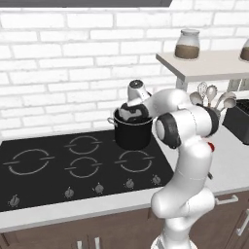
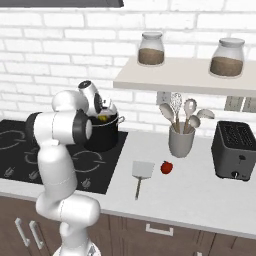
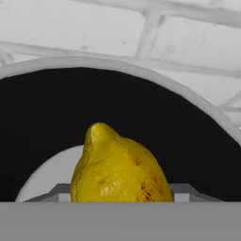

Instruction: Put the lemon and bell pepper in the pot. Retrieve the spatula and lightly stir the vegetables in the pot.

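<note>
Over the pot (image 1: 132,135) (black, on the stove), the gripper (image 3: 121,200) clasps the lemon (image 3: 119,167) between its 2 fingers.

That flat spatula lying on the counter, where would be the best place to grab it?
Probably by the handle. The spatula lies flat on the counter, its thin handle pointing toward the counter's front edge and the wide blade toward the wall. Coming straight down from above, with the fingers closing across the handle's narrow width, looks best.

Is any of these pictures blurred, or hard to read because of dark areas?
Hand view: the lemon is sharp, the pot inside is flat black without detail. Both base views: even soft light, no glare, slightly coarse; the toaster reads dark.
</note>
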